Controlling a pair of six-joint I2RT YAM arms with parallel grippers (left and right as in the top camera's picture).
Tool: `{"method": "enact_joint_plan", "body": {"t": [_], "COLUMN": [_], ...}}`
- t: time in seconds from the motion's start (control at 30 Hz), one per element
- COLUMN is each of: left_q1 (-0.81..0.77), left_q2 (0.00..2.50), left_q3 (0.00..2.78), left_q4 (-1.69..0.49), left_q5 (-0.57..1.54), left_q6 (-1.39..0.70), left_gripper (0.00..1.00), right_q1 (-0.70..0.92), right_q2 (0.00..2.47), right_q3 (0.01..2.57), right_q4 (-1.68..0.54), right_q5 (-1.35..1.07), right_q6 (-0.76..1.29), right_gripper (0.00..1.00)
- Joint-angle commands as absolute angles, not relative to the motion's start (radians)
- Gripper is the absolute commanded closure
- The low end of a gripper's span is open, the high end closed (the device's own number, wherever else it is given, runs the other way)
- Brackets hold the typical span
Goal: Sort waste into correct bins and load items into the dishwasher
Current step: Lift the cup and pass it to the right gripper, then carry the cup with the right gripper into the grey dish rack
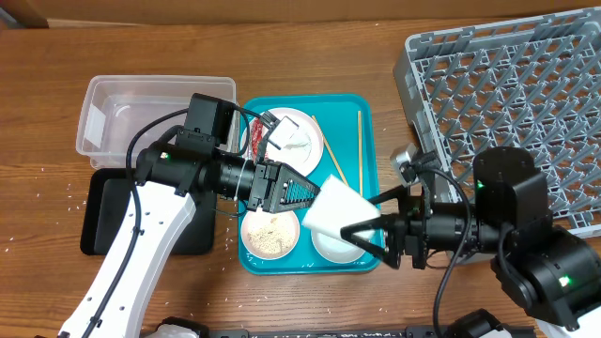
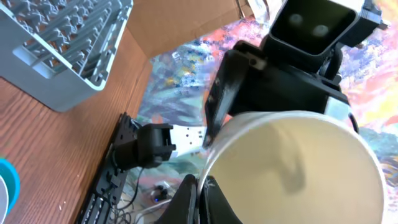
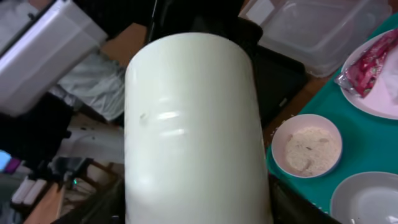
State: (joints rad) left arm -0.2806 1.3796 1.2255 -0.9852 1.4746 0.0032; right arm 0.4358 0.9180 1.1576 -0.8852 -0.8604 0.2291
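Note:
A white cup (image 1: 333, 208) hangs in the air over the teal tray's (image 1: 366, 108) front right. My left gripper (image 1: 305, 195) is shut on its rim; the left wrist view shows the jaws (image 2: 200, 193) pinching the cup wall (image 2: 292, 168). My right gripper (image 1: 362, 230) is open, with a finger on each side of the cup (image 3: 196, 124). On the tray are a plate with a red wrapper (image 1: 255, 136) and a paper wad (image 1: 299, 143), two chopsticks (image 1: 359, 150), a bowl of rice (image 1: 269, 235) and a small white dish (image 1: 333, 247).
The clear tub (image 1: 155, 117) stands at the back left, with the black tray (image 1: 108, 221) in front of it. The grey dish rack (image 1: 507, 84) fills the back right. Rice grains lie scattered on the wood by the black tray.

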Motion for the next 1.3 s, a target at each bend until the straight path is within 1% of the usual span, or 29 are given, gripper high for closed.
{"method": "enact_joint_plan", "body": {"t": [0.0,0.03,0.07,0.1,0.17,0.2,0.3,0.4,0.57,0.8,0.87,1.07,1.27], "left_q1": [-0.286,-0.287,-0.286,-0.286,-0.286,-0.287,-0.287,-0.287,-0.287,-0.287,-0.287,-0.287,-0.287], "left_q2": [1.374,1.374,1.374,1.374,1.374,1.374,1.374,1.374,1.374,1.374,1.374,1.374,1.374], "left_q3": [1.237,1.237,1.237,1.237,1.237,1.237,1.237,1.237,1.237,1.237,1.237,1.237,1.237], "left_q4": [-0.983,-0.984,-0.984,-0.984,-0.991,-0.995,-0.999,-1.006,-1.052,-1.087,-1.090,-1.097,-1.097], "left_q5": [1.523,1.523,1.510,1.491,1.420,1.369,1.238,1.129,1.068,1.035,1.035,1.035,1.035], "left_q6": [0.019,0.019,0.019,0.018,-0.009,-0.032,-0.083,-0.120,-0.120,-0.111,-0.112,-0.111,-0.112], "left_gripper": [0.96,0.91,0.59,0.45,0.37,0.35,0.31,0.28,0.27,0.26,0.25,0.24,0.24], "right_q1": [0.437,0.437,0.436,0.436,0.418,0.400,0.322,0.196,0.031,-0.197,-0.268,-0.329,-0.373], "right_q2": [0.917,0.917,0.915,0.912,0.905,0.903,0.903,0.904,0.931,1.162,1.281,1.467,1.560], "right_q3": [1.178,1.178,1.180,1.184,1.206,1.227,1.314,1.407,1.426,1.426,1.426,1.426,1.426], "right_q4": [-0.883,-0.883,-0.886,-0.893,-0.947,-0.994,-1.146,-1.283,-1.360,-1.452,-1.466,-1.475,-1.437], "right_q5": [-0.823,-0.823,-0.809,-0.789,-0.702,-0.644,-0.455,-0.222,-0.044,-0.009,-0.032,-0.025,-0.012], "right_q6": [0.239,0.239,0.239,0.239,0.240,0.240,0.287,0.378,0.424,0.416,0.392,0.351,0.344], "right_gripper": [0.43,0.43,0.43,0.43,0.44,0.44,0.49,0.48,0.48,0.48,0.49,0.49,0.48]}}
